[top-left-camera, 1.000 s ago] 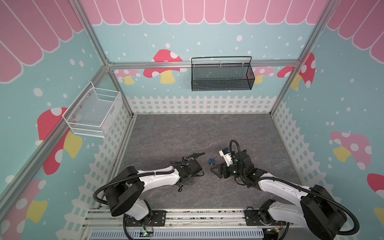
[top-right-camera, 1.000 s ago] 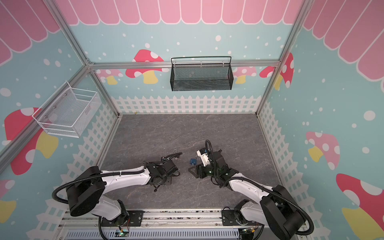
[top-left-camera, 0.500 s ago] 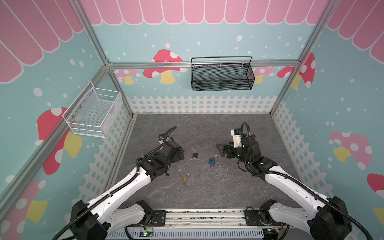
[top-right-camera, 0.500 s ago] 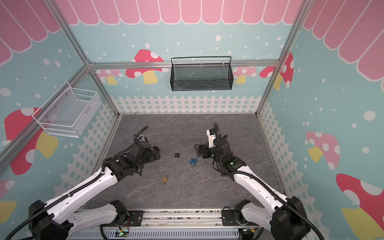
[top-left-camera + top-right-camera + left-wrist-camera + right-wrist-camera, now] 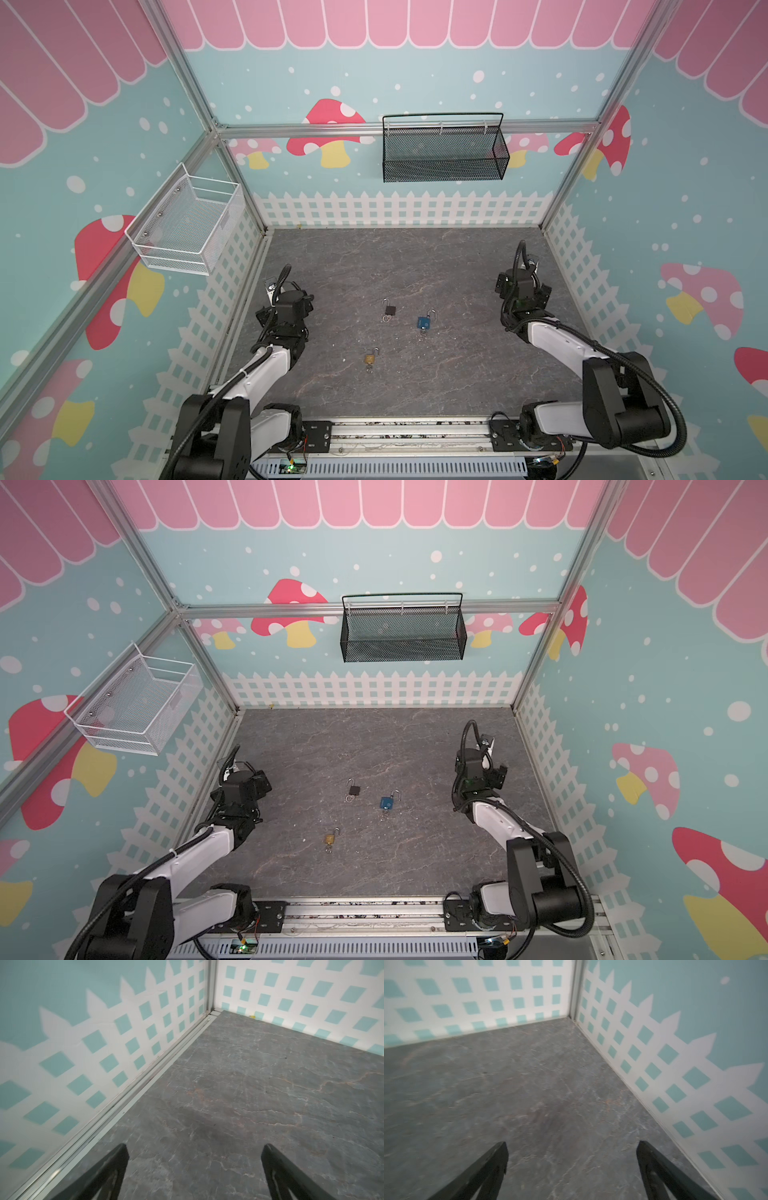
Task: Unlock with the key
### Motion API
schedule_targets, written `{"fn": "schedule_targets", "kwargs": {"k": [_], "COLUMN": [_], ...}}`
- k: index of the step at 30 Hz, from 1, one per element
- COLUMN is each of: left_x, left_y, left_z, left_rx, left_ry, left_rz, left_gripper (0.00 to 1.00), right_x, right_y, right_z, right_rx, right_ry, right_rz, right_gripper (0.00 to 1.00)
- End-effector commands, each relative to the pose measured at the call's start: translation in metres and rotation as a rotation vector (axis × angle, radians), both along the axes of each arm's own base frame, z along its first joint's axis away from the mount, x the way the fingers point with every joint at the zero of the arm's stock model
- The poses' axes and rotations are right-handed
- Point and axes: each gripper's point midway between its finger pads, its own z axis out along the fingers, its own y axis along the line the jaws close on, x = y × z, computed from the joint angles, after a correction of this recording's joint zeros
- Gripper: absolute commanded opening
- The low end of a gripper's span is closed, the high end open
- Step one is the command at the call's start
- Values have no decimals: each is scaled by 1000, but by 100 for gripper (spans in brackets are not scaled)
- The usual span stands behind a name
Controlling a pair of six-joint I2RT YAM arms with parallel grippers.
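The left gripper stands wide open and empty at the left edge of the floor. Mid-floor lie a brass lock, a black lock with a key ring, and a blue lock. The right gripper is also spread and empty.

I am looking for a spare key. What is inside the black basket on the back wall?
In both top views, the black basket shows only the wall through its mesh; no object is visible. Its bottom is dark, so something small could stay unseen.
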Motion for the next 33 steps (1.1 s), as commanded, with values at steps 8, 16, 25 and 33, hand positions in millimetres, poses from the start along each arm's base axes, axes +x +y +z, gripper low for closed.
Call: {"fn": "schedule_targets", "kwargs": {"k": [8,16,25,33], "left_x": [46,53,52,52], "left_y": [-53,-38,-31,-33], "left_z": [0,-11,-11,-11], "left_rx": [49,38,49,60], "left_ry": [-202,-154,-149,-147], "left_rz": [-367,-270,-218,-218], "left_gripper": [100,100,100,100], "right_x": [24,-6,-7,-7], "right_y": [12,64,50,51], "right_z": [8,-8,-14,-12], "right_rx": [-11,-111,-93,-98], "right_ry": [-158,-261,-266,-274], "right_rz": [338,637,560,562], "right_gripper": [98,98,98,98]}}
